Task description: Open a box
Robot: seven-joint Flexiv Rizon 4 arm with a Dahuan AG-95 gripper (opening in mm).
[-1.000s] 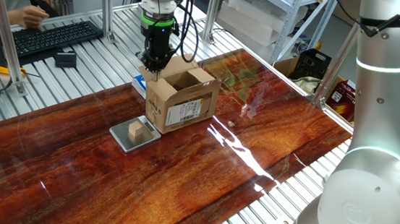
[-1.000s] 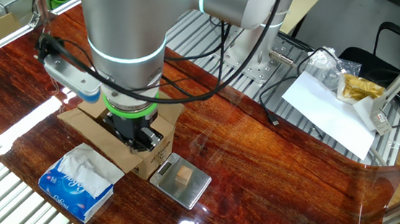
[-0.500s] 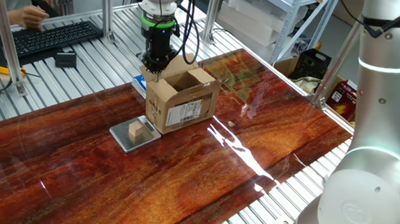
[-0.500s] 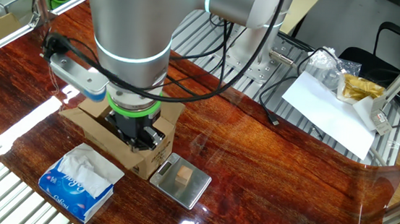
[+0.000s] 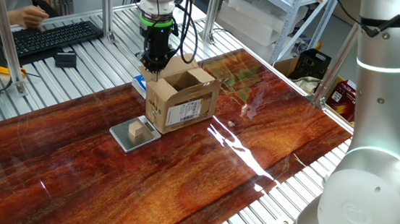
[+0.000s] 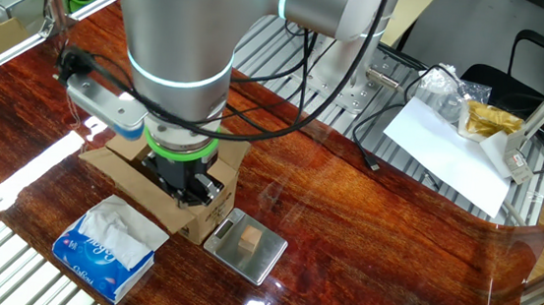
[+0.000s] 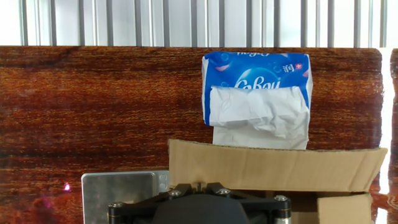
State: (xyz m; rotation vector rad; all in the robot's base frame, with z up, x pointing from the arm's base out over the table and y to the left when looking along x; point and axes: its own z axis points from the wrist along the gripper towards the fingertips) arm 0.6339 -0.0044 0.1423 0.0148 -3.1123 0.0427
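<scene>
**Bystanders around the tool**

On the red-brown wooden tabletop point(image 5: 191, 171), a blue-and-white tissue packet point(image 6: 106, 247) lies just beyond the tool, white tissue pulled out of its top. A flat metal scale point(image 5: 133, 136) beside the tool carries a small tan wooden cube point(image 5: 137, 129). Well away, a black keyboard point(image 5: 55, 36) and white paper point(image 6: 450, 153).

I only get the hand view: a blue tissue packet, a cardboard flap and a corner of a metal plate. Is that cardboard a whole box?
Observer: Yes, it's a small brown box with a white barcode label on one side.
Operator: Is anything on that metal plate?
Observer: A small wooden cube sits on the plate.
Operator: Where is the pincer?
Observer: The pincer is shut and points down at the box's top edge, on the side facing the tissue packet.
</scene>
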